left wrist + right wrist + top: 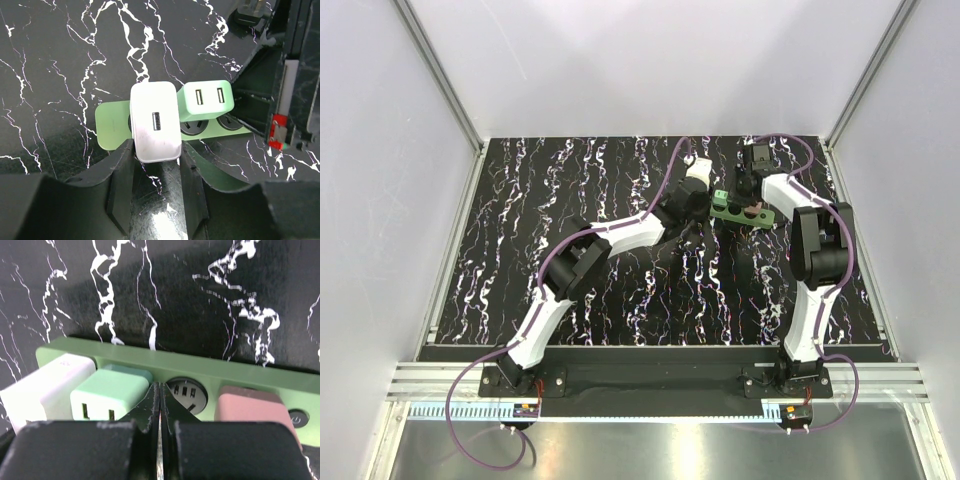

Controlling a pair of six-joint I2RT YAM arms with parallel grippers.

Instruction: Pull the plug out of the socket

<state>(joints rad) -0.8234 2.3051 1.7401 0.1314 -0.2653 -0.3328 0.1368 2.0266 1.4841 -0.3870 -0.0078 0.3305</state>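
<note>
Left gripper (156, 152) clamps the white plug (155, 122) on the green socket (112, 127), centre frame; right gripper (159, 400) has its fingers pressed together.

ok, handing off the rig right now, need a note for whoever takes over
Left gripper: closed on the white charger, a finger each side.
Right gripper: shut, tips on the green power strip by the empty socket, apparently pinning it.
White charger, green charger and pink plug all sit in the strip.
Done: grip and brace set.
Left: pull the white charger off the strip.
</note>
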